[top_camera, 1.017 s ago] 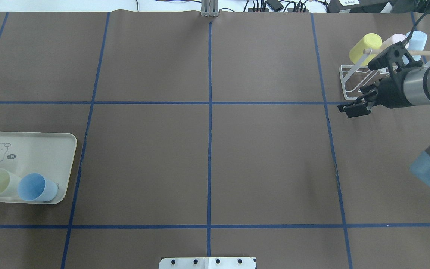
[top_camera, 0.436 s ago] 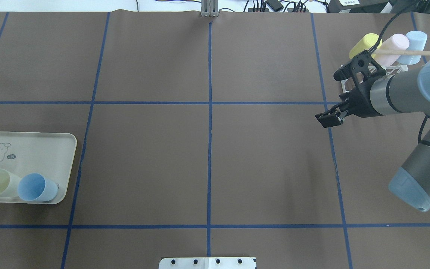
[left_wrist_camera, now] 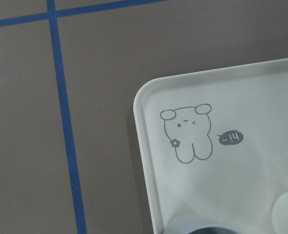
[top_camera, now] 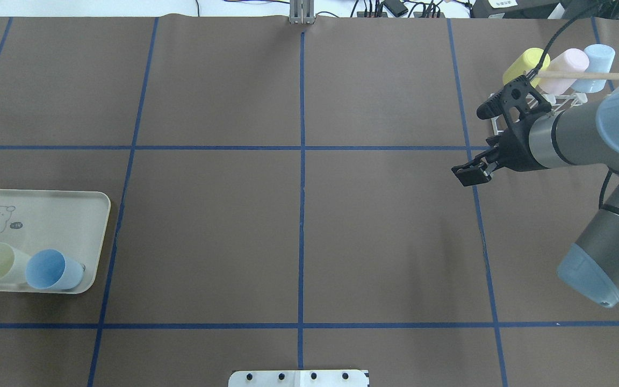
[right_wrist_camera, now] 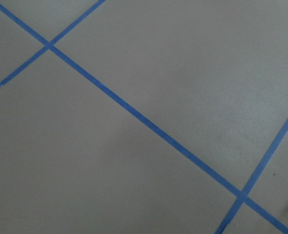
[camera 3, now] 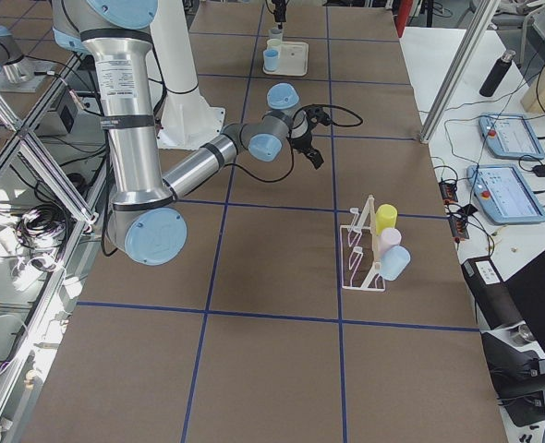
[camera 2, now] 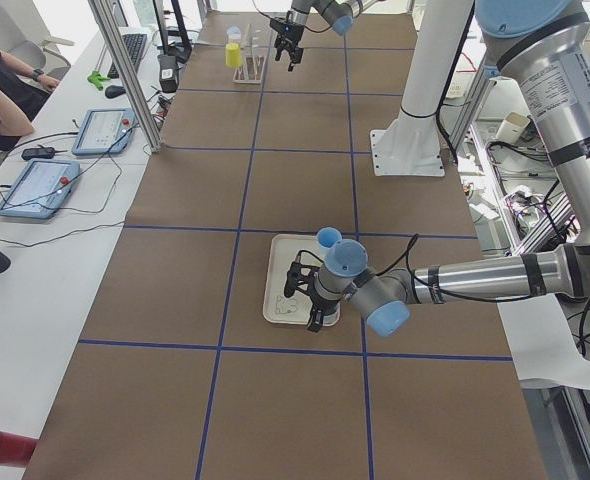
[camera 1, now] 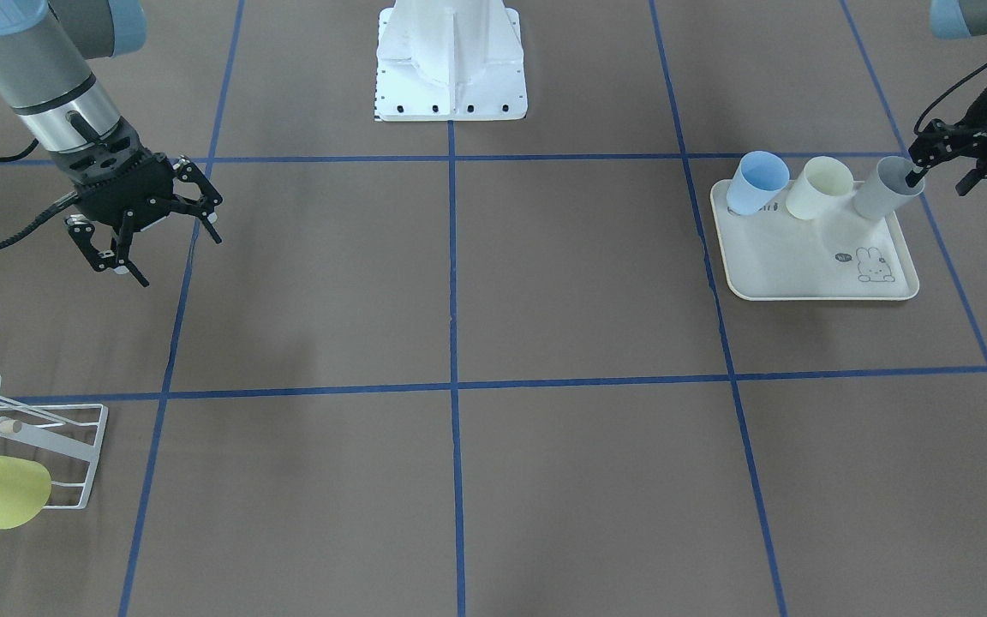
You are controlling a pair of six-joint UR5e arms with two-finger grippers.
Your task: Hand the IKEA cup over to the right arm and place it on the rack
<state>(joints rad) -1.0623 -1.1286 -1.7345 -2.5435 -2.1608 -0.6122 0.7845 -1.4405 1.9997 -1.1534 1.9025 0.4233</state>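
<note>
R gripper (top_camera: 472,172) has swung off the rack (camera 1: 98,446) toward 9 o'clock in the overhead view, fingers spread, empty. You've got the rack at its 1 o'clock now. Next grey cup (camera 1: 886,193) sits on the tray (camera 1: 802,266). L gripper (camera 1: 939,182) is at its rim, can't tell if clamped. Looks like handover prep.

right gripper (camera 1: 172,253) fingers spread wide, angled down; left gripper (camera 1: 939,182) fingers apart, pointing down

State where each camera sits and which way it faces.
Front-facing: across the table, facing the base; both arms.
Overhead: behind base, looking down; right arm only.
Exterior left: left end; left arm near.
Exterior right: right end; right arm near.
Left wrist: down onto tray; no body.
Right wrist: down onto table; no body.
Both side views show the rack.
</note>
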